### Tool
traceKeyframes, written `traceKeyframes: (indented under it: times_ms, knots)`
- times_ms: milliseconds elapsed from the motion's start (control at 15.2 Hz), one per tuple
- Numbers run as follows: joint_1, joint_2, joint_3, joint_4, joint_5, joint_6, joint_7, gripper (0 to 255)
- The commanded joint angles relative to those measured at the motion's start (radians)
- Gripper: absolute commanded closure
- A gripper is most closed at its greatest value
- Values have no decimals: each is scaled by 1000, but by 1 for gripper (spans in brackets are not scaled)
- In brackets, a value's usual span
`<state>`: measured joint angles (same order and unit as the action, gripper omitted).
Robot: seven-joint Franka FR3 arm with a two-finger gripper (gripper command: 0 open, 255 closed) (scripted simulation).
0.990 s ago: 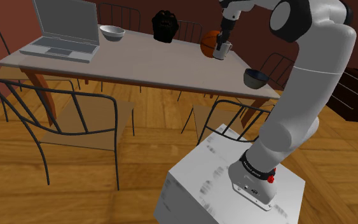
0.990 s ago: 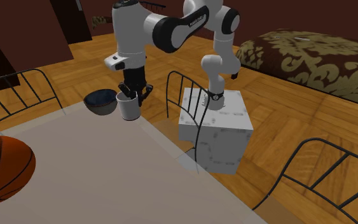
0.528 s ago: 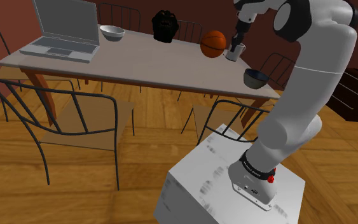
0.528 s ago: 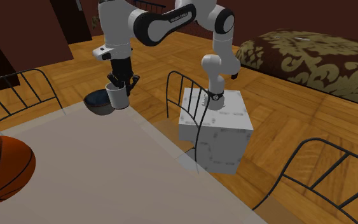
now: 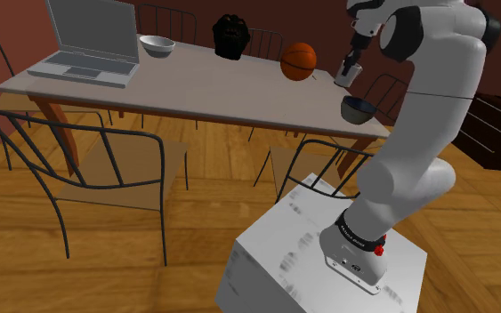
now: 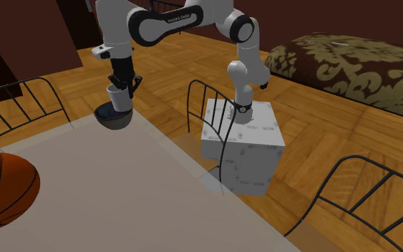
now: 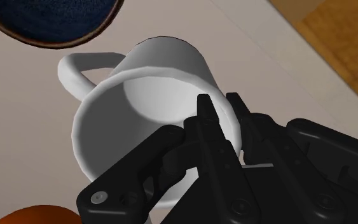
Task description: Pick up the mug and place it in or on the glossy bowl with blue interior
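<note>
Lifted mug (image 6: 118,97) has swung across the table (image 5: 195,89) to above the bowl (image 6: 114,119).
Jaws clamp its wall; lowering and release look next.

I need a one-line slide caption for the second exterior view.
Black two-finger gripper holds a white mug above the glossy dark blue-lined bowl.

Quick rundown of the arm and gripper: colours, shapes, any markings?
The arm has glossy white, rounded links with dark joints. There is pale lettering on one dark link and a small red button by the base ring. The gripper is all black with two angular fingers and a round screw head on its body.
</note>
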<state>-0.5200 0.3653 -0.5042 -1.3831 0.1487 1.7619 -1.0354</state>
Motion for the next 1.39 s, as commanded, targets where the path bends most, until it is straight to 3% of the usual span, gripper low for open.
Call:
traceKeyframes:
  times_ms: [0,528,660,792,1320]
  knots:
    - [-44,32,-9,52,20,-23,-48,255]
    - [-260,219,-17,345,117,-140,-210,255]
    - [-331,290,-11,467,145,-191,-240,255]
    - [-427,396,6,660,180,-271,-260,255]
    - [-356,321,-8,407,158,-104,-281,255]
